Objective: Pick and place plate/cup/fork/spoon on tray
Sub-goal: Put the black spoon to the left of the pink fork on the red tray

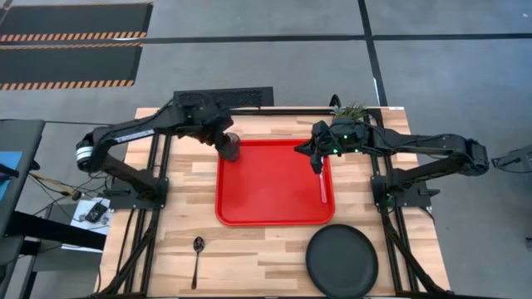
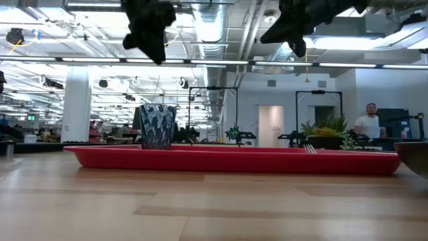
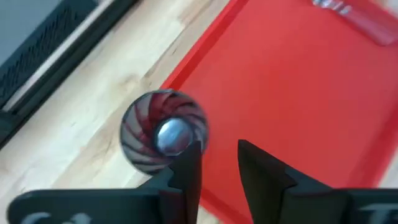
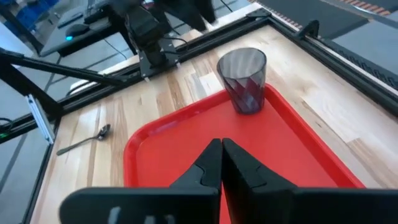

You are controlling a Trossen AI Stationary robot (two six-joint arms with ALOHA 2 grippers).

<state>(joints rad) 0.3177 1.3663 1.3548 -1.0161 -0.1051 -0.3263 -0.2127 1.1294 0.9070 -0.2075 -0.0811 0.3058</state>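
At upper left of the tray (image 1: 274,195), the cup (image 1: 232,148) is seen upright; left gripper (image 3: 217,163) jaws parted above it, right gripper (image 4: 221,163) jaws closed, empty.

- A large open-plan lab or industrial workspace.
- Exposed ceiling ducts (image 2: 221,27) and long strip lights overhead.
- Far benches crowded with equipment.
- Hazard-striped floor mats (image 1: 71,37) beside the wooden table (image 1: 166,257).

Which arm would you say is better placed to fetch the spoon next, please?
Probably the left. The spoon lies on the table's left side, nearer the left gripper, which hovers open above the cup. The right gripper, shut, hangs over the tray's far edge.
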